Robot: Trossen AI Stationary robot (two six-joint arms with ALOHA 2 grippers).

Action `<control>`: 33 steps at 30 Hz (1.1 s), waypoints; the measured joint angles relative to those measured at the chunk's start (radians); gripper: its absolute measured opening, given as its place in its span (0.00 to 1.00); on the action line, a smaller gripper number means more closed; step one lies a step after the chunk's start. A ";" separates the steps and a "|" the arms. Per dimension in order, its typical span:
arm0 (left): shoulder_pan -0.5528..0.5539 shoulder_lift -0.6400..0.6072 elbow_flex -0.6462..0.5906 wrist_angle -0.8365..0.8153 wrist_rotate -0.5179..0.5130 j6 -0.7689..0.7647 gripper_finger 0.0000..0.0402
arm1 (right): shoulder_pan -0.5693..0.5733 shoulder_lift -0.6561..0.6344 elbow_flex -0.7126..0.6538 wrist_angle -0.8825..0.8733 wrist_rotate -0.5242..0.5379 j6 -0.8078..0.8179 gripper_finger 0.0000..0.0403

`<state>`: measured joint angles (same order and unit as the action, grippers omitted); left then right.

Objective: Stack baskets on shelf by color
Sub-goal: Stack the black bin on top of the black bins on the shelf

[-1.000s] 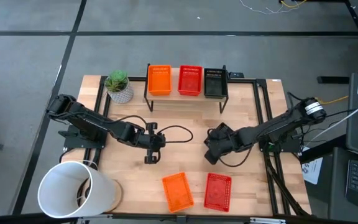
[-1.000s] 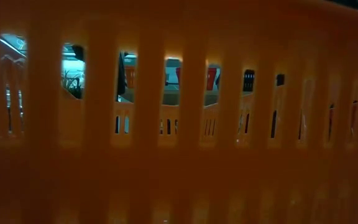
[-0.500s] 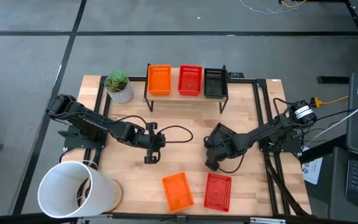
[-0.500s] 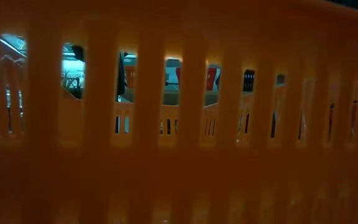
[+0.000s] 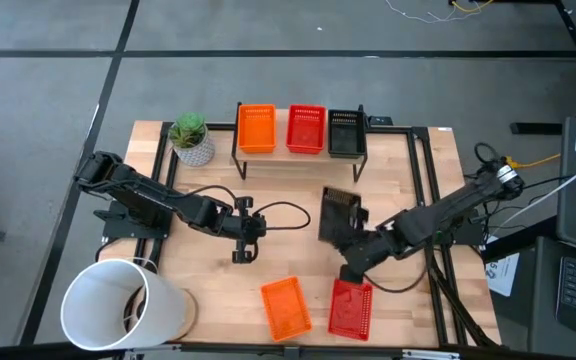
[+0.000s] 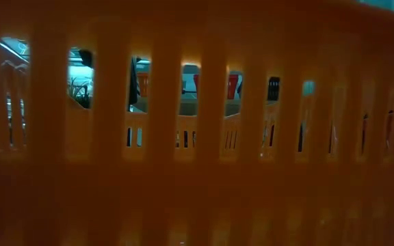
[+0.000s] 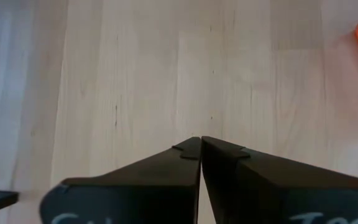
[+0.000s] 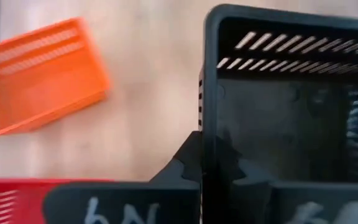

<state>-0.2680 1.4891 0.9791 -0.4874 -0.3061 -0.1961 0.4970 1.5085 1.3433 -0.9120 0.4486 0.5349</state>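
On the shelf (image 5: 299,150) at the table's far side stand an orange basket (image 5: 257,128), a red basket (image 5: 306,130) and a black basket (image 5: 345,133). My right gripper (image 5: 351,244) is shut on another black basket (image 5: 340,214) over the table's middle; it also shows in the right wrist view (image 8: 291,93). An orange basket (image 5: 286,306) and a red basket (image 5: 350,306) lie flat on the table near its front edge. My left gripper (image 5: 245,246) is shut and empty, left of centre, its fingertips (image 7: 201,142) over bare wood. My right gripper holds the black basket by one wall (image 8: 204,118), one finger inside the basket and one outside. The fingers come slanting from the table's right and near side. The basket is tilted, its open side turned toward the gripper, and it stands out beyond the fingers toward the shelf.
A white bucket (image 5: 118,305) lies at the near left corner. A potted plant (image 5: 191,138) stands left of the shelf. An orange basket wall (image 6: 197,171) fills the low view; only slits show the room behind.
My right gripper has gone toward the table's near edge and turned. The black basket, earlier mostly hidden under the gripper, now shows tipped up and stands out on the gripper's far side.
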 joint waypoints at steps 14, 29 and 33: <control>-0.087 -0.251 0.000 -0.254 -0.052 0.084 0.00 | -0.299 -0.021 0.332 -0.429 0.199 -0.602 0.00; -0.084 -0.755 -0.334 -0.040 -0.093 0.100 0.00 | -0.795 -0.082 0.268 -0.247 -0.323 -0.962 0.00; -0.084 -0.860 -0.409 0.030 -0.073 0.094 0.00 | -0.849 -0.082 0.201 -0.215 -0.344 -1.013 0.00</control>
<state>-0.3519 0.6295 0.5702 -0.4573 -0.3791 -0.1020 -0.3523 1.4261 1.5447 -1.1270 0.1041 -0.4784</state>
